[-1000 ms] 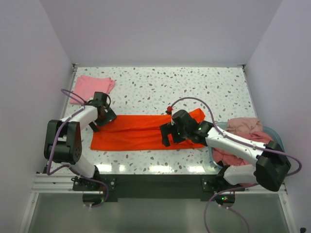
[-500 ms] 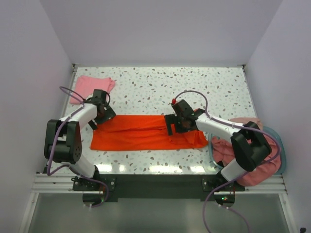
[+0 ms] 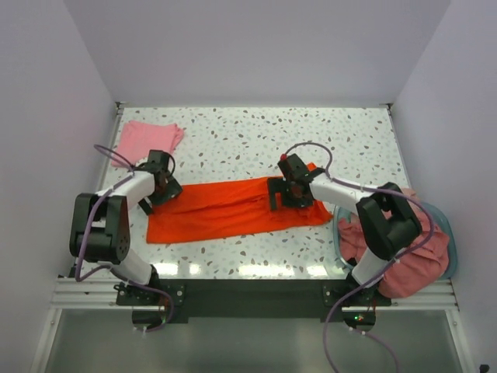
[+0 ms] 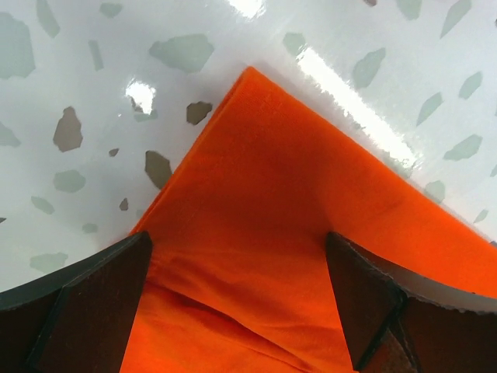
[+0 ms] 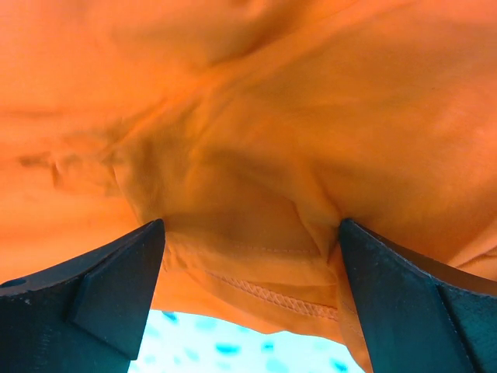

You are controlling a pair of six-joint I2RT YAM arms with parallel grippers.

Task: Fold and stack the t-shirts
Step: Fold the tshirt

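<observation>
My left gripper (image 3: 161, 185) sits low over the far-left corner of the orange-red t-shirt (image 3: 233, 210). The shirt lies as a long folded band across the middle of the speckled table (image 3: 256, 132), running slightly askew from the near-left towards the right. In my left wrist view the jaws stand wide apart, with the shirt's pointed corner lying flat on the tabletop between the fingers (image 4: 85, 311). They clamp nothing.

My right gripper (image 3: 279, 194) is down on the band's right part, near its far edge. In my right wrist view those jaws are spread wide too. Rumpled orange cloth with a stitched hem (image 5: 264, 291) fills the gap between the two fingers (image 5: 101, 295), and a sliver of tabletop shows under the hem. I cannot tell whether the pads touch the fabric.

A light pink t-shirt (image 3: 146, 140) lies folded at the far-left corner of the table, well apart from the orange one. At the near-right edge, dusty salmon-pink t-shirts (image 3: 396, 249) are heaped in a round teal tub (image 3: 453, 247), spilling over its rim beside my right arm.
</observation>
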